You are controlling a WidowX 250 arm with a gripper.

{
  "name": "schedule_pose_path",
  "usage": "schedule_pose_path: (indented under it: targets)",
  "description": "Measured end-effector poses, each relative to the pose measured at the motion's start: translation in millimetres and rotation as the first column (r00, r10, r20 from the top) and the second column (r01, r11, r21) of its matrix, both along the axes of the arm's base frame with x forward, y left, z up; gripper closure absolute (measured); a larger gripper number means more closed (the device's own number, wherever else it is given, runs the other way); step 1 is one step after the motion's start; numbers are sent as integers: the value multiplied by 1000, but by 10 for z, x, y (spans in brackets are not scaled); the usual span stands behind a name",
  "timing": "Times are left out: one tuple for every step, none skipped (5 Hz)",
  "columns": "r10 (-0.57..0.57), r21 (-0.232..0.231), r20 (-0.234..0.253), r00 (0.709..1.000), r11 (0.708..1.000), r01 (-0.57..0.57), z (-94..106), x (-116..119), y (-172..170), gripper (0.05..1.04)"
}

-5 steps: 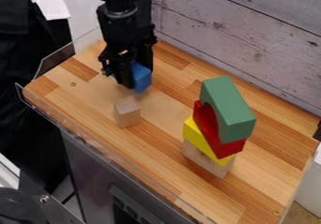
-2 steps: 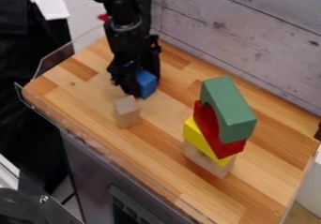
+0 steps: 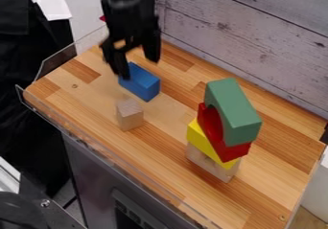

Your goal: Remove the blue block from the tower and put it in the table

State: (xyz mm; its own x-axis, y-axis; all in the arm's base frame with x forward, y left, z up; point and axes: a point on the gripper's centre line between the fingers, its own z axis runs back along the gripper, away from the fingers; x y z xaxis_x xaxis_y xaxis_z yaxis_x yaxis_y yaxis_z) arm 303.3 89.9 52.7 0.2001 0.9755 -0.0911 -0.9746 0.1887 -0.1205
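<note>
The black gripper (image 3: 137, 66) hangs at the upper left, just above and behind the blue block, with its two fingers spread apart and nothing between them. Lying on the wooden table (image 3: 167, 142), the blue block (image 3: 141, 83) is a long rectangular piece; a fingertip overlaps its far left end in the view. To the right stands the tower: a green arch (image 3: 234, 110) on top, a red arch piece (image 3: 221, 139) under it, then a yellow block (image 3: 205, 143) and a natural wood block (image 3: 208, 163) at the bottom.
A small plain wooden cube (image 3: 130, 114) sits in front of the blue block, left of the tower. A whitewashed plank wall (image 3: 250, 36) runs behind the table. Clear plastic edging (image 3: 70, 53) borders the table's left side.
The gripper has opened and let go of the blue block, which it was holding. The block had come slightly toward the camera and now lies released on the table.
</note>
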Motion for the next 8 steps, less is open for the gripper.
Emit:
schedule_pose_path:
  targets:
    - [-135, 64, -9, 991, 989, 135, 448, -122, -182, 83]
    - [-315, 99, 28, 949, 945, 311, 955, -308, -504, 83]
    - [-526, 50, 110, 843, 850, 524, 1245, -482, -756, 83]
    - [-718, 11, 129, 684, 691, 723, 1368, -614, -942, 83]
    - [-854, 3, 140, 501, 506, 863, 1431, -616, -1056, 83]
    - [-908, -18, 100, 407, 408, 913, 1358, -592, -1133, 83]
    - [-932, -1, 43, 359, 360, 933, 1277, -558, -1152, 83]
    - [-936, 3, -47, 348, 348, 937, 1189, -517, -1133, 83]
